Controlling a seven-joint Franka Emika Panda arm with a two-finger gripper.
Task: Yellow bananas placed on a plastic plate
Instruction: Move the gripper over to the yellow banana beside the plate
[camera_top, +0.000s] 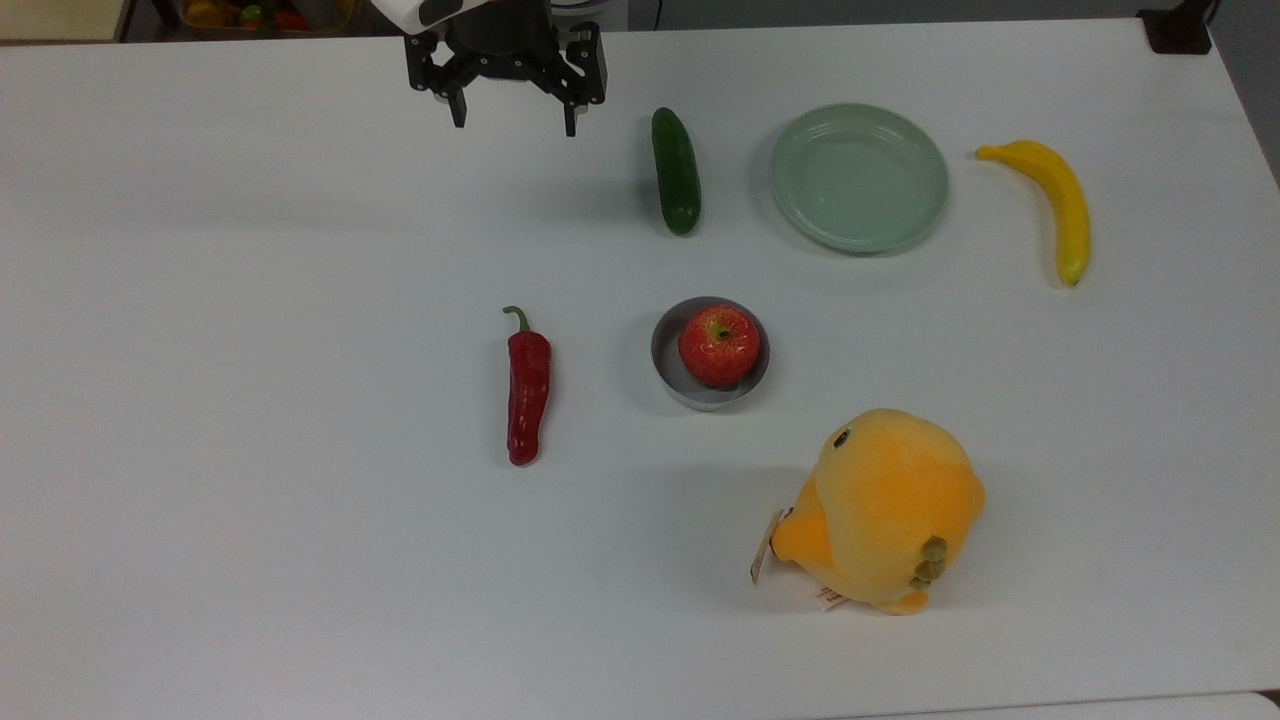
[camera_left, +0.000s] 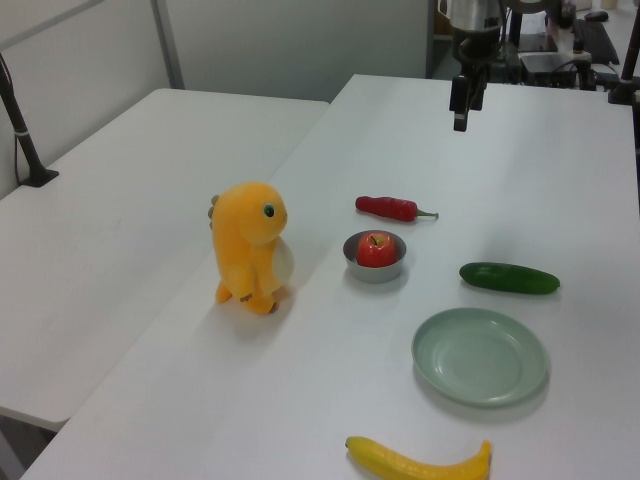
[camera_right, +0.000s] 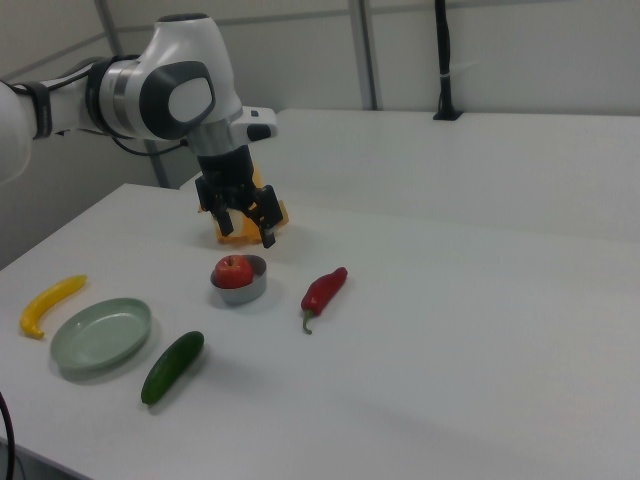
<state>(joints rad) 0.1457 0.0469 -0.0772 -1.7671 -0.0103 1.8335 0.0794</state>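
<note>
A slim curved yellow banana (camera_top: 1052, 200) lies on the white table at the top view's right, just beside the pale green plastic plate (camera_top: 858, 190), not touching it. The plate holds nothing. The same banana (camera_left: 418, 462) lies at the left view's bottom edge, below the plate (camera_left: 480, 356); in the right view the banana (camera_right: 50, 302) is left of the plate (camera_right: 100, 334). My gripper (camera_top: 515, 122) hangs open above the table at the top view's upper middle, well left of the plate, with nothing between its fingers. It also shows as the gripper (camera_left: 462, 112) and gripper (camera_right: 246, 226).
A dark green cucumber (camera_top: 675, 171) lies left of the plate in the top view. A red apple (camera_top: 718, 345) sits in a small grey metal bowl (camera_top: 668, 372). A red chili pepper (camera_top: 527, 388) and an orange-yellow plush toy (camera_top: 880, 510) stand nearer the front.
</note>
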